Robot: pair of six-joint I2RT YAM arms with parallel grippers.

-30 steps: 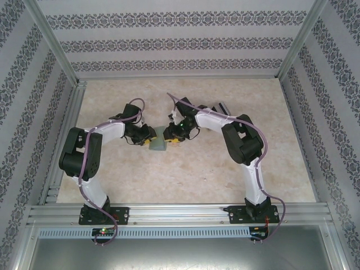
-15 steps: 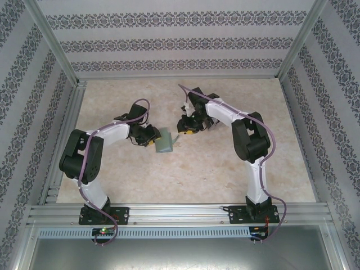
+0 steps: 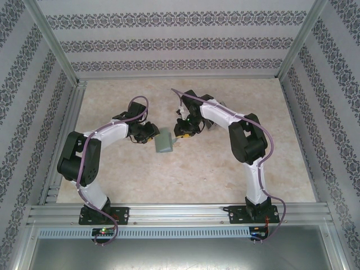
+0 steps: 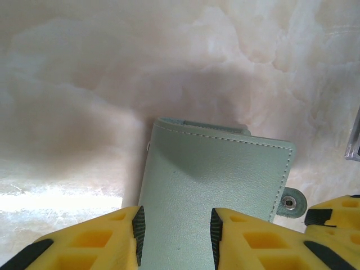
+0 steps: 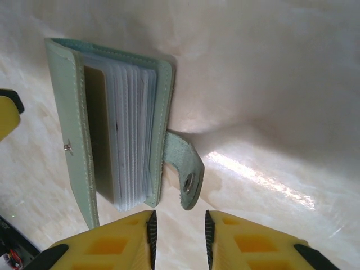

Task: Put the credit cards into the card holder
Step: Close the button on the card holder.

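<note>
The pale green card holder [image 3: 163, 145] lies on the marble table between both arms. In the left wrist view its stitched cover [image 4: 214, 174] runs under my left gripper [image 4: 175, 228], whose open jaws straddle it from above [image 3: 151, 135]. In the right wrist view the card holder [image 5: 67, 112] is edge-on, its cover slightly ajar over a stack of clear sleeves [image 5: 132, 135]. Its snap strap [image 5: 188, 174] hangs just ahead of my right gripper [image 5: 179, 225], which stands narrowly open with nothing between its fingers [image 3: 180, 133]. The credit cards are hidden.
The marble table [image 3: 185, 174] is enclosed by patterned walls and a metal frame [image 3: 62, 62]. A thin grey edge [image 4: 354, 135] shows at the right border of the left wrist view. The right gripper's yellow fingers [image 4: 337, 205] sit beside the holder's snap [image 4: 289, 202].
The right gripper pulled back from the holder, then came back close to its strap side with its jaws narrower. The holder shifted slightly to the right.
</note>
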